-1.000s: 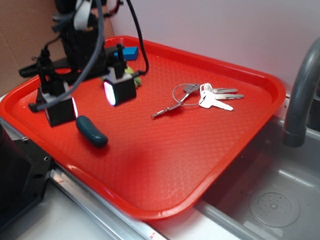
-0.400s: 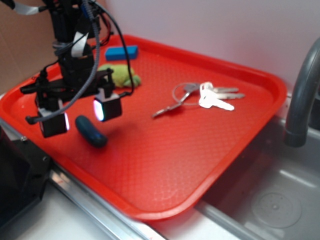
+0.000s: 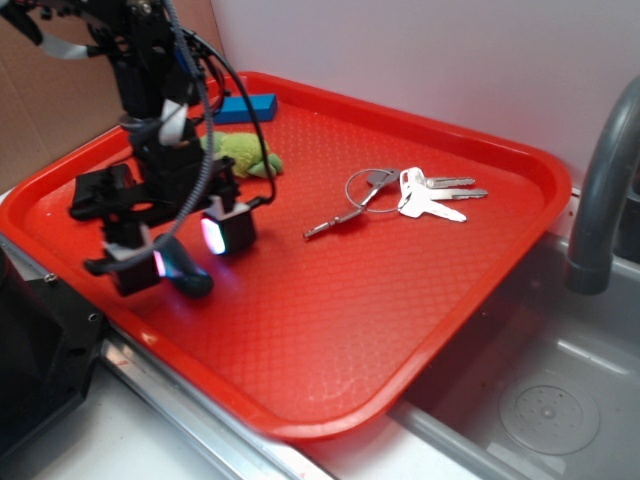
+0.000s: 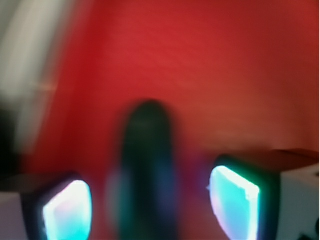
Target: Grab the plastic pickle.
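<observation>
A: Nearest to us on the red tray, by its front-left edge, lies the plastic pickle. Where do we stand with it?

B: Our hand is spread wide and straddles it, one lit pad on each side. In the wrist view the plastic pickle runs lengthwise between the two pads, with red tray showing on either side, so we hold nothing yet. That view is blurred, but we sit low, close over the tray.

A: How do we expect it to handle?

B: We judge it light, stiff and glossy, so slippery. Its rounded ends could squirt out of a pinch, and it might roll on the tray. We would close across the middle of its length, where the sides run nearly straight.

A: And farther back?

B: Just behind our arm sits a fuzzy green plush toy, with a blue block beyond it near the far rim. A bunch of keys lies well apart toward the middle. None of these crowds the grasp.
</observation>
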You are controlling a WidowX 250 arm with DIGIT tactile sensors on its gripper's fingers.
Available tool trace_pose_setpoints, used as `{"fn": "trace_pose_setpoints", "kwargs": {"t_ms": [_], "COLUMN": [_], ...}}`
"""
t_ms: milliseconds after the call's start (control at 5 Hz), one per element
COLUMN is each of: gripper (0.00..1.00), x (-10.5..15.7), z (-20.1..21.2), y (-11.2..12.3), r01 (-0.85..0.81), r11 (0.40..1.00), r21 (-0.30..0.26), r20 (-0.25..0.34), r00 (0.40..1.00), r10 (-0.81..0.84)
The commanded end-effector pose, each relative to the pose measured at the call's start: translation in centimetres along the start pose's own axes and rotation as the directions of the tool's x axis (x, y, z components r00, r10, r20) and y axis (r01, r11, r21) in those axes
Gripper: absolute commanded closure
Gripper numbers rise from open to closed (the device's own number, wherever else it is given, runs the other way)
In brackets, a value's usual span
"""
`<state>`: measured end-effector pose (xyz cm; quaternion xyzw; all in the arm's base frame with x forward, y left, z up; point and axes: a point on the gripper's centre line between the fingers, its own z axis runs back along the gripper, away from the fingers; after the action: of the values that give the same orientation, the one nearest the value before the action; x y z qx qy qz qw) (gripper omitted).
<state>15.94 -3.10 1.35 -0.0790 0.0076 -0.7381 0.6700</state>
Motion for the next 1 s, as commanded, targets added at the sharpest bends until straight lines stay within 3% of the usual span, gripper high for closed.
{"fn": "trace_pose_setpoints", "kwargs": {"t_ms": [0,200,600,800], "gripper": [0.0,1.0,1.0,1.0], "x": [2.0,2.1,3.3,7.3], "z": [-2.9,-3.3,-0.6,3.8], "y": [-0.6,-0.8,-0.5,-0.4], "r01": [0.054,0.054,0.031,-0.128], "r11": [0.996,0.994,0.998,0.986], "r21": [-0.069,-0.094,-0.046,0.11], "r20": [-0.064,-0.045,-0.009,0.107], "r00": [0.996,0.997,0.999,0.987], "r10": [-0.059,-0.059,-0.031,0.116]}}
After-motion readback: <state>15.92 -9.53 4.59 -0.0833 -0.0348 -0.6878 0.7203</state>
